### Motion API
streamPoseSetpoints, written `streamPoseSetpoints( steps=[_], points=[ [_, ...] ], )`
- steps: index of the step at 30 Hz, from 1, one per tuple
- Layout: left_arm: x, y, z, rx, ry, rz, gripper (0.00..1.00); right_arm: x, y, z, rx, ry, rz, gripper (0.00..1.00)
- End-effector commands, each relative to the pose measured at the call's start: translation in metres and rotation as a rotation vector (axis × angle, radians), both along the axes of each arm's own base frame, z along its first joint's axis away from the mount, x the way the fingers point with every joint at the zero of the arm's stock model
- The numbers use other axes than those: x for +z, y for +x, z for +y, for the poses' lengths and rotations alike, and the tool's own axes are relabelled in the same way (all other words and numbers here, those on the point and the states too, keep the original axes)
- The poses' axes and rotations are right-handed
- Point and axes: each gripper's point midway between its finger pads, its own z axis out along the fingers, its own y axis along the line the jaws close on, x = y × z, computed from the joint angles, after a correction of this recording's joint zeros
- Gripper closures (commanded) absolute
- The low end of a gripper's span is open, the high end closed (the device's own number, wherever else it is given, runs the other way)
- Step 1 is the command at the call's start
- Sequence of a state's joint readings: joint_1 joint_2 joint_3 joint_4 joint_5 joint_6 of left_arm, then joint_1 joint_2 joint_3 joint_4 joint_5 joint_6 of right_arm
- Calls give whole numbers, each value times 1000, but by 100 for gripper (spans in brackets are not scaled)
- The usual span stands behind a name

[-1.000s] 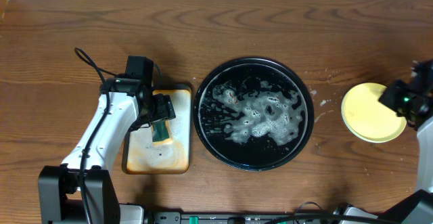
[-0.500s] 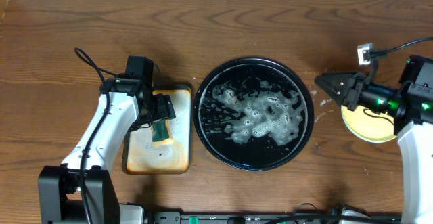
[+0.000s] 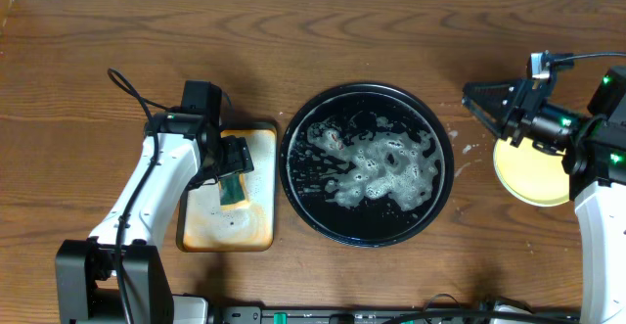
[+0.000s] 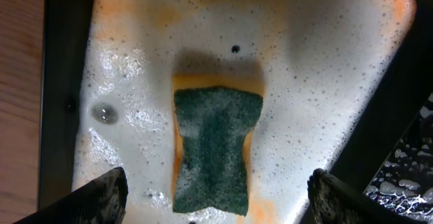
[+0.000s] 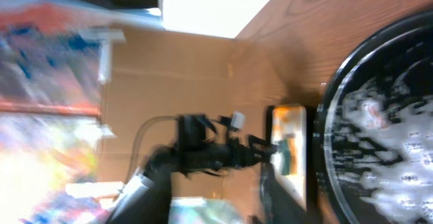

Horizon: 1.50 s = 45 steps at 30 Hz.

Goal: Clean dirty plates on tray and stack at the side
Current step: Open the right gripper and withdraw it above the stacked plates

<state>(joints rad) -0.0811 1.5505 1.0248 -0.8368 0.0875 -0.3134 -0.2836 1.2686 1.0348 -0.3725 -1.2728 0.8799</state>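
Note:
The round black tray (image 3: 430,202) sits mid-table, holding soapy foam and water; its rim also shows in the right wrist view (image 5: 326,116). A pale yellow plate (image 3: 528,177) lies on the table to the right of the tray, partly under my right arm. My right gripper (image 3: 479,109) hangs above the table between the plate and the tray, clear of both; its blurred fingers (image 5: 270,193) stand apart with nothing between them. My left gripper (image 3: 233,167) (image 4: 220,200) is wide open over a green-and-yellow sponge (image 4: 216,146).
The sponge (image 3: 232,189) lies in a small rectangular orange-stained tray (image 3: 220,228) (image 4: 325,61) full of suds, left of the black tray. Water drops (image 3: 468,148) spot the wood between the black tray and the plate.
My right gripper has left the yellow plate's right edge and swung left, above the gap between plate and tray, with its jaws parted. The left arm has not moved.

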Motion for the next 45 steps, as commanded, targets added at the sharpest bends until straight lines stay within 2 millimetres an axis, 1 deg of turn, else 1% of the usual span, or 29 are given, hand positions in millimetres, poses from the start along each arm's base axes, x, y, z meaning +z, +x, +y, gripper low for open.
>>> streamPoseSetpoints(
  steps=[1,6,8,10,14,23,24,26,27,29,31,32,33,34,35,37,39,42,45],
  points=[
    [1,0,2,-1,6,-2,14,14,-4,7,11,137,167,99],
    [1,0,2,-1,6,-2,14,19,-1,5,-20,221,294,99],
    [1,0,2,-1,6,-2,14,19,1,5,-41,262,368,99],
    [1,0,2,-1,6,-2,14,17,3,3,-67,279,406,99],
    [1,0,2,-1,6,-2,14,18,7,1,-86,271,390,99],
    [1,0,2,-1,6,-2,14,20,8,1,-83,269,377,99],
    [1,0,2,-1,6,-2,14,23,8,1,-70,246,322,99],
    [1,0,2,-1,6,-2,14,36,8,5,-13,163,119,99],
    [1,0,2,-1,6,-2,14,46,6,9,30,107,-25,99],
    [1,0,2,-1,6,-2,14,64,-4,23,128,10,-290,99],
    [1,0,2,-1,6,-2,14,80,-21,42,229,-69,-533,99],
    [1,0,2,-1,6,-2,14,87,-31,51,279,-108,-660,95],
    [1,0,2,-1,6,-2,14,92,-41,58,319,-138,-769,77],
    [1,0,2,-1,6,-2,14,97,-50,66,353,-166,-872,10],
    [1,0,2,-1,6,-2,14,101,-57,72,372,-186,-948,1],
    [1,0,2,-1,6,-2,14,107,-67,80,390,-229,-1083,1],
    [1,0,2,-1,6,-2,14,111,-67,82,369,-268,-1160,1],
    [1,0,2,-1,6,-2,14,112,-56,78,306,-307,-1169,1],
    [1,0,2,-1,6,-2,14,111,-54,76,301,-310,-1164,1]
  ],
)
